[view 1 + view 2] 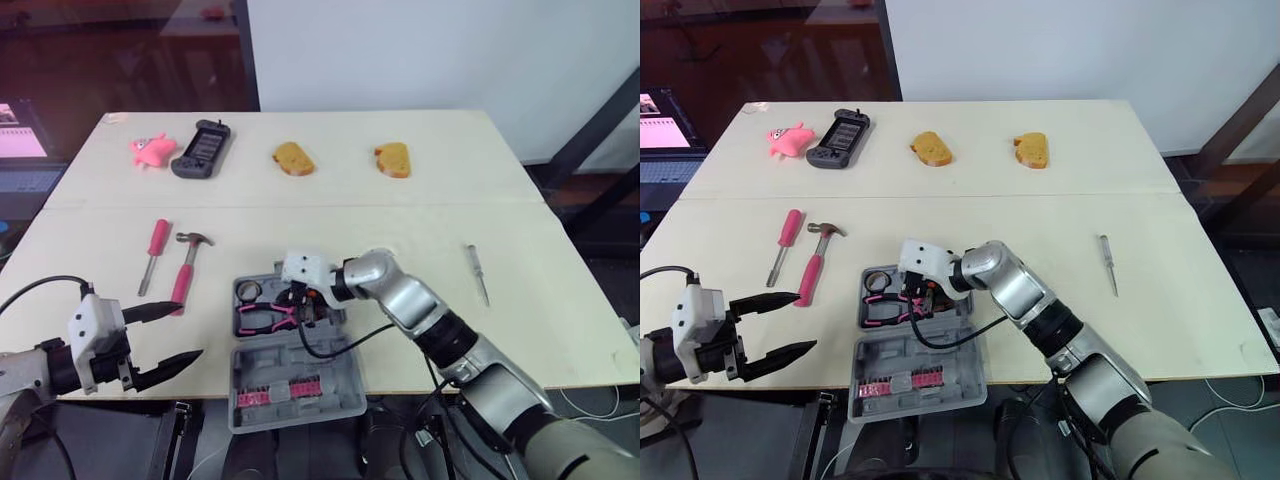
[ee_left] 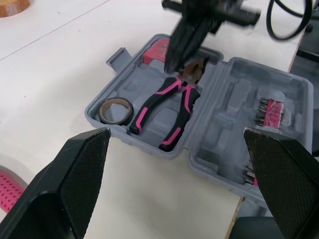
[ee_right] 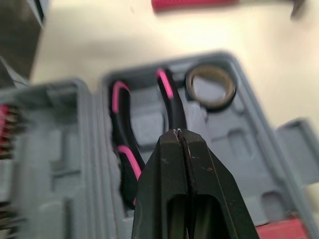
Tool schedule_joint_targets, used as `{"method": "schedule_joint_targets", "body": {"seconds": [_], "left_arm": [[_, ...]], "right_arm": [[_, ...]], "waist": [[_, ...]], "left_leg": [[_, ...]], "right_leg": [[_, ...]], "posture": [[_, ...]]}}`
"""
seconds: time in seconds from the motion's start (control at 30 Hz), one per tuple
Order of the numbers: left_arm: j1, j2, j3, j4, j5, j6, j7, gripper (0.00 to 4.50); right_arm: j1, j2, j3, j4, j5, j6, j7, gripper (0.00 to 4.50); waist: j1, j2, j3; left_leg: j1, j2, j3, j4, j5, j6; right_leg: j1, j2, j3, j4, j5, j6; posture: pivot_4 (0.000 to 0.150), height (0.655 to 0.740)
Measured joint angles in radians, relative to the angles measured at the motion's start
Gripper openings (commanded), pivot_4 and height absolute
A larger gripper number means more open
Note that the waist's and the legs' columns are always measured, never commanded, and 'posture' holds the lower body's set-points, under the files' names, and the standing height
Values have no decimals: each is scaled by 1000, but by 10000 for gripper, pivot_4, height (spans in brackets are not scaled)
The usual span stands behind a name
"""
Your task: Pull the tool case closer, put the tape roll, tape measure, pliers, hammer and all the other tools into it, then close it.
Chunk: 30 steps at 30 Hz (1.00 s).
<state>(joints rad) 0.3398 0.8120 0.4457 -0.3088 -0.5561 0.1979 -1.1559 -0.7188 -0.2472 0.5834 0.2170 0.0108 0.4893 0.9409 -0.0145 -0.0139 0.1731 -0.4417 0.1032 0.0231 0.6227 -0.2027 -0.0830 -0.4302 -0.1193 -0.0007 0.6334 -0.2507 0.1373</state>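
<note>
A pale counter (image 1: 400, 200) fills most of the frame. An open grey case (image 1: 330, 365) lies at lower centre, its lower half hanging past the counter's edge. The right jaws, pressed together, hang over the case's upper half, tips just beside the pliers' head. The left jaws, spread wide and holding nothing, sit at lower left. A hammer (image 1: 187, 265) and a pink screwdriver (image 1: 155, 250) lie left of the case. Inside it rest the pliers (image 1: 268, 318) and, at upper left, a tape roll (image 1: 250, 291).
</note>
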Motion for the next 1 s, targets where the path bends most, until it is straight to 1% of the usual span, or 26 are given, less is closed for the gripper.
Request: {"method": "schedule_joint_targets", "body": {"seconds": [0.17, 0.27, 0.37, 0.57, 0.67, 0.73, 0.9, 1.0], "left_arm": [[0, 0, -4, 0, 14, 10, 8, 45000], [-2, 0, -21, 0, 44, 8, 18, 45000], [-1, 0, -38, 2, 77, -3, 27, 45000], [1, 0, -38, 2, 90, -10, 28, 45000], [5, 0, -38, 2, 104, -16, 30, 45000], [7, 0, -38, 5, 113, -17, 31, 45000], [4, 2, -43, 17, 127, -8, 38, 45000], [-8, 10, -54, 36, 135, 17, 53, 45000]], "right_arm": [[6, 19, 5, 88, -37, -81, -8, 454], [9, 29, 13, 133, -56, -124, -14, 454], [11, 30, 14, 140, -68, -130, -14, 454], [21, 37, 16, 153, -75, -127, -12, 454], [22, 46, 16, 176, -75, -127, -10, 454], [23, 47, 16, 179, -75, -127, -11, 454], [47, 44, -17, 183, -72, -208, -11, 454], [65, 12, -37, 156, -63, -249, 17, 454]], "waist": [[0, 0, 0], [-2, 0, -2], [0, -1, -4], [1, 0, -13], [1, -1, -17], [1, -1, -18], [2, -1, -18], [2, -1, -17]], "left_leg": [[2, 0, 0, 0, 0, 0], [5, 0, 0, -1, 0, 0], [6, 0, 0, -1, 0, 0], [9, 0, 0, -3, 0, 0], [21, 0, 1, -8, 0, 0], [24, 0, 1, -8, 0, -1], [23, 0, 1, -9, -1, -1], [22, 0, 1, -9, 0, -1]], "right_leg": [[1, 0, 0, 0, 0, 0], [4, 0, 0, 0, 0, 0], [6, 0, 0, 0, -1, -2], [9, 0, 0, -1, -2, -3], [19, 0, 0, -5, -3, -3], [21, 0, 0, -5, -4, -4], [21, 0, 0, -5, -5, -4], [19, 0, 0, -4, -5, -4]], "posture": [[1500, 7207], [1500, 7207], [1500, 7207], [1500, 7207], [1500, 7207], [1500, 7207], [1500, 7207], [1500, 7207]]}}
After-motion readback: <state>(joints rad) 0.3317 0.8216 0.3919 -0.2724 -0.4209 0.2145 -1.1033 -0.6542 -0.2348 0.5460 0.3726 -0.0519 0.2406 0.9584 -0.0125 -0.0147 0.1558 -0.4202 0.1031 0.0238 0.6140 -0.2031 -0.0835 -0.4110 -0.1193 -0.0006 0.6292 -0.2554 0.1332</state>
